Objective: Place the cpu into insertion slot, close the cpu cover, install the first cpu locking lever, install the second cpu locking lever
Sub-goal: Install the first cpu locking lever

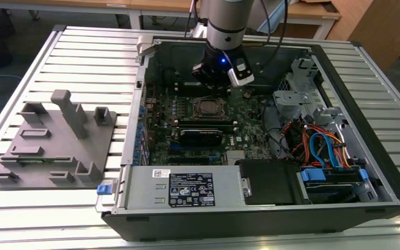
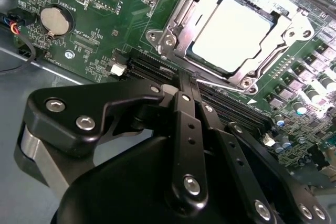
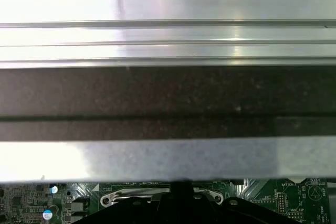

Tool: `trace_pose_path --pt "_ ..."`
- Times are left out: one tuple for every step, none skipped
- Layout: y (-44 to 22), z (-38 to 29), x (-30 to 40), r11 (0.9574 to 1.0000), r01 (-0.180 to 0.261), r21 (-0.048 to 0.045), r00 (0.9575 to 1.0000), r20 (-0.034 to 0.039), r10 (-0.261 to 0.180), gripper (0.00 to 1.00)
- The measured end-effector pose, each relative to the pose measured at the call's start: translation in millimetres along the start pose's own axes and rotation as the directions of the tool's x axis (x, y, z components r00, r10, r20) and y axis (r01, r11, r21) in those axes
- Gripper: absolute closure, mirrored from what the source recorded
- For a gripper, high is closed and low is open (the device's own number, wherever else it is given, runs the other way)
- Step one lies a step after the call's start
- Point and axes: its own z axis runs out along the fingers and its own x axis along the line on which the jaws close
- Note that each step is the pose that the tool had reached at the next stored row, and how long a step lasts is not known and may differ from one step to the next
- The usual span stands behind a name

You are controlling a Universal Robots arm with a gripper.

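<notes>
Cpu point(image 2: 231, 35), a flat square chip with a silvery-grey metal top, lies seated in the silver-rimmed square insertion slot point(image 2: 155, 36), just ahead of the black gripper point(image 2: 187, 80), whose fingers are drawn together with nothing visible between them. The thin silver-framed cpu cover point(image 2: 177, 20) lies flat over it, likely to keep the chip pressed in place. A green circuit board point(image 2: 105, 3) carries the slot inside the open black computer case point(image 1: 255, 226) on the slatted metal table point(image 1: 82, 47).

I see a ribbed metal bench point(image 1: 89, 57) carrying an open computer case point(image 1: 255, 221) and, just beside it on the exterior view's left, a grey moulded fixture point(image 1: 47, 151).
</notes>
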Motion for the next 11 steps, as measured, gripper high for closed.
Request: trace_pose_path --pt "0.0 0.0 -0.2 1.0000 0.000 0.0000 1.0000 -0.0001 0.000 0.89" --pt "0.0 0.0 -0.7 1.0000 0.000 0.0000 1.0000 -0.0001 0.000 0.89" --pt "0.0 0.0 -1.3 1.0000 0.000 0.0000 1.0000 -0.0001 0.000 0.89" --pt "0.0 -0.1 -1.7 1.0000 0.000 0.0001 1.0000 -0.0001 0.000 0.89" --pt "0.0 0.0 -1.8 1.0000 0.000 0.0001 1.0000 -0.0001 0.000 0.89" --pt "0.0 0.3 -1.8 1.0000 0.000 0.0000 1.0000 0.0000 0.000 0.89" --pt "0.0 0.6 -1.8 1.0000 0.000 -0.0001 1.0000 0.0000 0.000 0.89" --pt "-0.1 1.1 -1.8 1.0000 0.000 -0.0001 1.0000 0.0000 0.000 0.89" --pt "-0.2 1.8 -1.8 1.0000 0.000 0.0001 1.0000 0.0000 0.000 0.89" --pt "-0.3 2.7 -1.8 1.0000 0.000 0.0003 1.0000 -0.0001 0.000 0.89" --pt "-0.4 3.7 -1.8 1.0000 0.000 0.0005 1.0000 -0.0001 0.000 0.89"
